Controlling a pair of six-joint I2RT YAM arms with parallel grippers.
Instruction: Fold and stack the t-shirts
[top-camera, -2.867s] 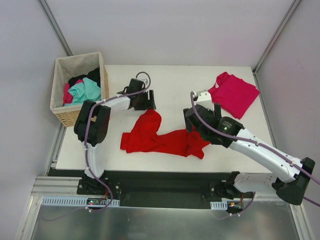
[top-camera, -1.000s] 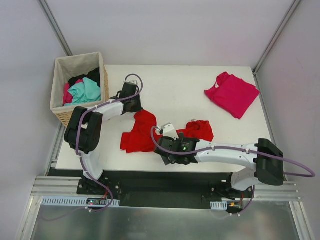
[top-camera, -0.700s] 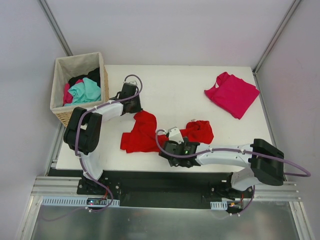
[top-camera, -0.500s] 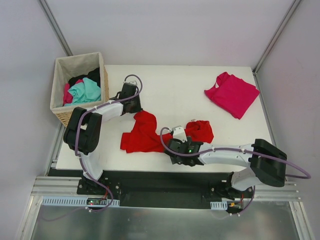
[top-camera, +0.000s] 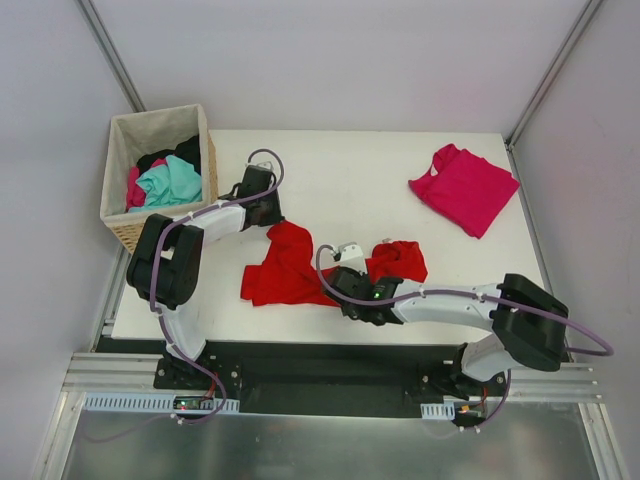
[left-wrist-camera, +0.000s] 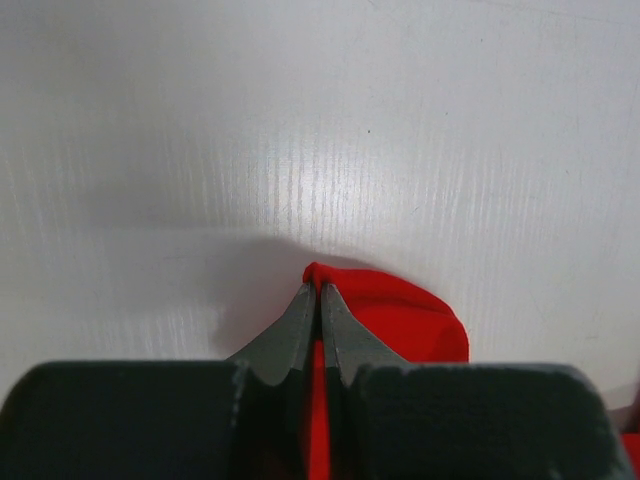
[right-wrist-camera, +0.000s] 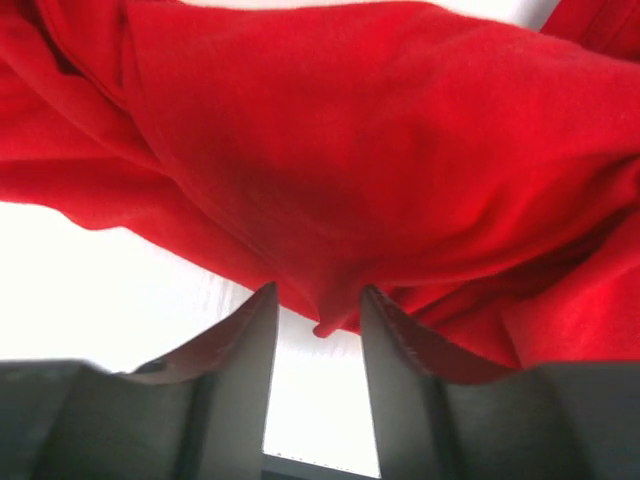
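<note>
The bright red t-shirt (top-camera: 285, 270) lies crumpled at the front middle of the table (top-camera: 350, 180). My left gripper (top-camera: 272, 222) is shut on its far upper corner; in the left wrist view the fingertips (left-wrist-camera: 313, 288) pinch a thin ridge of the red cloth (left-wrist-camera: 400, 320). My right gripper (top-camera: 340, 283) sits low at the shirt's near edge. In the right wrist view its jaws (right-wrist-camera: 318, 300) stand apart, with a small lobe of the red hem (right-wrist-camera: 350, 150) hanging between the tips, not pinched. The magenta-pink t-shirt (top-camera: 465, 188) lies folded at the far right.
A wicker basket (top-camera: 135, 233) with teal, pink and black clothes stands at the table's far left corner. Grey walls and metal posts close in the table. The right arm stretches along the near table edge.
My right arm swung from the shirt's right end to its near edge, and its jaws have narrowed around the hem. The shirt's right part bunched up. The left gripper shifted a little and closed.
</note>
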